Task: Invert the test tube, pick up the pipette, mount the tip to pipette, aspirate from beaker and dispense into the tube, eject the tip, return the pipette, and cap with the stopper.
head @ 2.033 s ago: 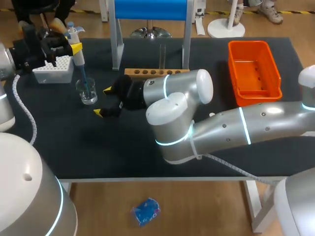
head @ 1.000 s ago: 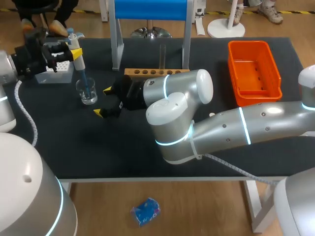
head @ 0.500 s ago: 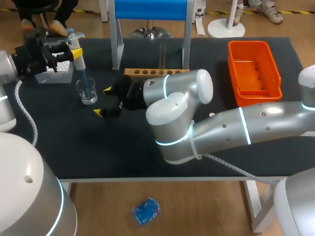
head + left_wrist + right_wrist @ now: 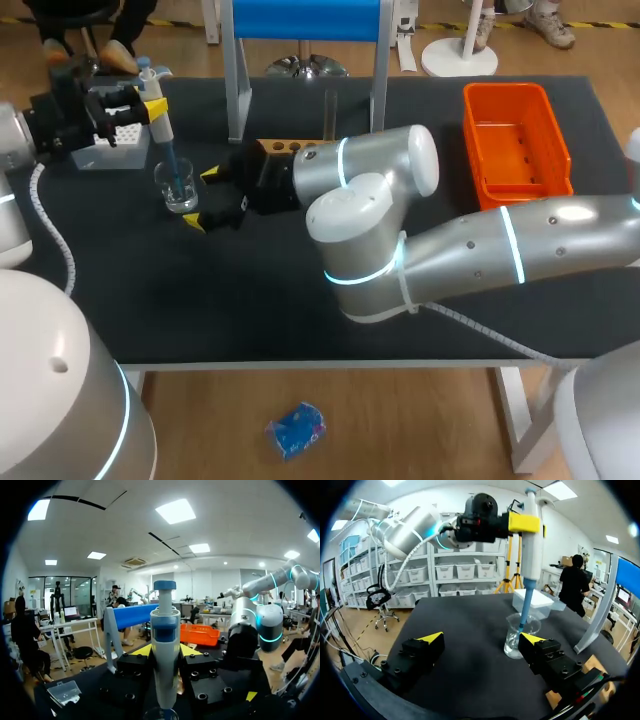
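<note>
Seems to aspirate from beaker [image 4: 178, 190], pipette [image 4: 161, 127] pinched in left gripper [image 4: 153, 97]; holds right gripper [image 4: 202, 198] spread near it. Needs a straight lift next, then carry to tube [image 4: 330, 112].

Ahead of the right claw [image 4: 482, 638], the small clear beaker [image 4: 516, 640] looks like smooth glass. The white-and-blue pipette [image 4: 531, 555] is glossy plastic. The black tabletop [image 4: 470, 620] is matt.

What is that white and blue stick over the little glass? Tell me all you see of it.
It is a pipette: a white plastic barrel with a blue plunger cap and a slim blue tip. It stands upright, clamped between the left jaws from two sides, its tip reaching down inside the clear beaker on the black table.
</note>
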Controlling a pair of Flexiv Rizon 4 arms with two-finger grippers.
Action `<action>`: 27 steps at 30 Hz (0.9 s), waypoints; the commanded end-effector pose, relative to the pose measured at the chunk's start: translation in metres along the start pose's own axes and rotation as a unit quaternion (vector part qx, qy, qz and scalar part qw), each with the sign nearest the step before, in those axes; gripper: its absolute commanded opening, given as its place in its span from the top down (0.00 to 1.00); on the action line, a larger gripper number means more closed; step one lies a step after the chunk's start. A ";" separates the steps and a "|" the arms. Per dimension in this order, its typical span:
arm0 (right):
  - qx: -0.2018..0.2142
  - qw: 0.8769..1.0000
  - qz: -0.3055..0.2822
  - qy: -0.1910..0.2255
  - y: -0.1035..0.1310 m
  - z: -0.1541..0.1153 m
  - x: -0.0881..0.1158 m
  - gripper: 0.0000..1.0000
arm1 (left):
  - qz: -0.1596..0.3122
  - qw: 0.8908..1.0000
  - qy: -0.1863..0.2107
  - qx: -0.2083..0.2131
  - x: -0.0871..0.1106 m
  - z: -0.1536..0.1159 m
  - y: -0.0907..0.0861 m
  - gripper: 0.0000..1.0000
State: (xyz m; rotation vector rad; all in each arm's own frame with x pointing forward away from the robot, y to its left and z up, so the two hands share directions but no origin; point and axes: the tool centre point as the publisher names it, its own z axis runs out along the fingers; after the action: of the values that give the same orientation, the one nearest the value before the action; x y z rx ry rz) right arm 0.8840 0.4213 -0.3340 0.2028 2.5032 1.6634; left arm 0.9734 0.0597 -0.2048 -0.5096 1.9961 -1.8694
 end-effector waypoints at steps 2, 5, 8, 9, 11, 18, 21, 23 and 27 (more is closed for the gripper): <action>0.009 0.998 -0.013 0.060 0.025 -0.069 0.001 0.00 | 0.001 1.000 0.001 0.001 -0.001 0.000 0.001 1.00; 0.003 0.997 -0.018 0.078 0.036 -0.082 0.000 0.00 | 0.001 1.000 0.001 0.001 -0.001 0.000 0.001 1.00; -0.012 0.994 -0.023 0.105 0.046 -0.093 0.003 0.00 | 0.001 1.000 0.001 0.001 -0.001 0.000 0.001 1.00; -0.021 0.993 -0.024 0.113 0.050 -0.097 0.004 0.00 | 0.001 1.000 0.001 0.001 -0.001 0.000 0.001 1.00; -0.022 0.992 -0.029 0.121 0.056 -0.105 0.006 0.00 | 0.001 1.000 0.001 0.001 -0.001 0.000 0.001 1.00; -0.021 0.984 -0.050 0.167 0.078 -0.129 0.005 0.00 | 0.001 1.000 0.001 0.001 -0.001 0.000 0.001 1.00; -0.015 0.983 -0.055 0.175 0.085 -0.139 -0.003 0.00 | 0.001 1.000 0.001 0.001 -0.001 0.000 0.001 1.00; -0.010 0.982 -0.057 0.177 0.089 -0.143 -0.008 0.00 | 0.001 1.000 0.001 0.001 -0.001 0.000 0.001 1.00; -0.007 0.980 -0.062 0.191 0.099 -0.149 -0.019 0.93 | 0.001 1.000 0.001 0.001 -0.001 0.000 0.001 1.00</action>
State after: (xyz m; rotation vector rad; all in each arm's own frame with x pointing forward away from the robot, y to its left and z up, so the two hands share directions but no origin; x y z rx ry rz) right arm 0.8771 0.3636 -0.2076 -0.0573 2.4898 1.7663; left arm 0.9734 0.0597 -0.2049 -0.5096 1.9960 -1.8696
